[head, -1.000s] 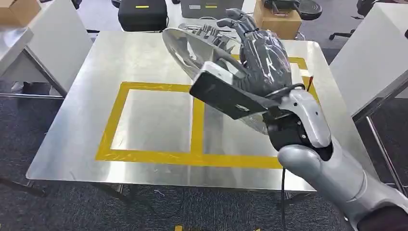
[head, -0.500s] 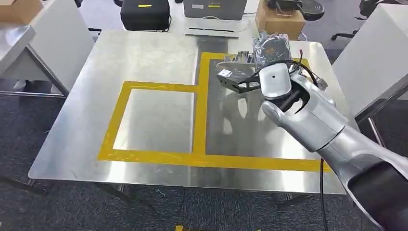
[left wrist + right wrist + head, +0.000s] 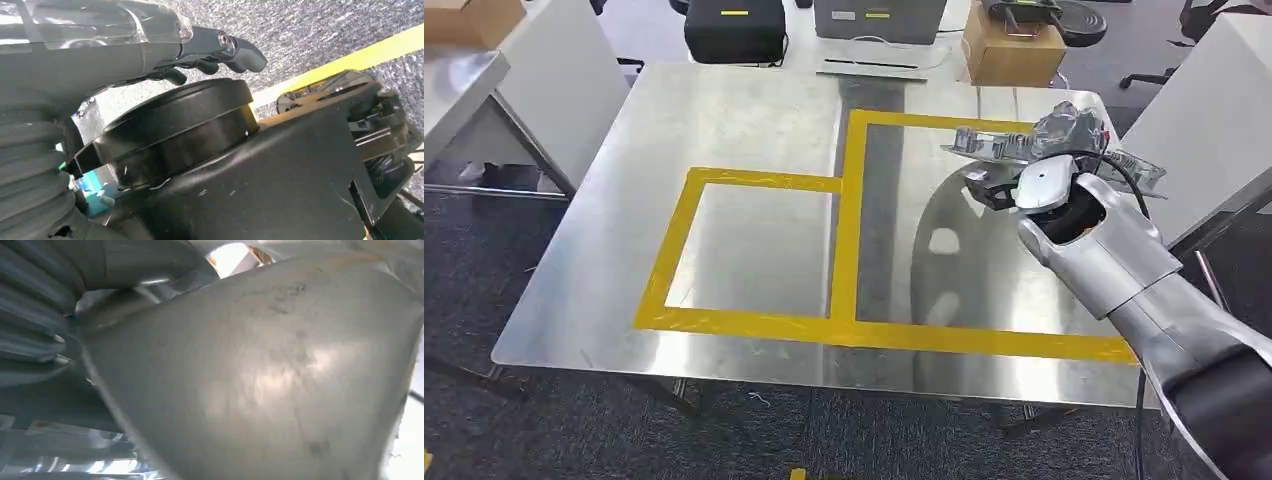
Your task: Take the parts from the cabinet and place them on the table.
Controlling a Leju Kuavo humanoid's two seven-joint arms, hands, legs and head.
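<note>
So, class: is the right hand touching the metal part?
Touching. The right wrist view has the part pressed right against the hand; in the head view the hand grips it above the table.

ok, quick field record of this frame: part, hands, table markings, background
part: silver metal part, held over the table's far right
right hand: holds the part
left hand: holds nothing seen, fingers open
table: steel top, yellow tape outlines
behind table: black case, cardboard box
</note>
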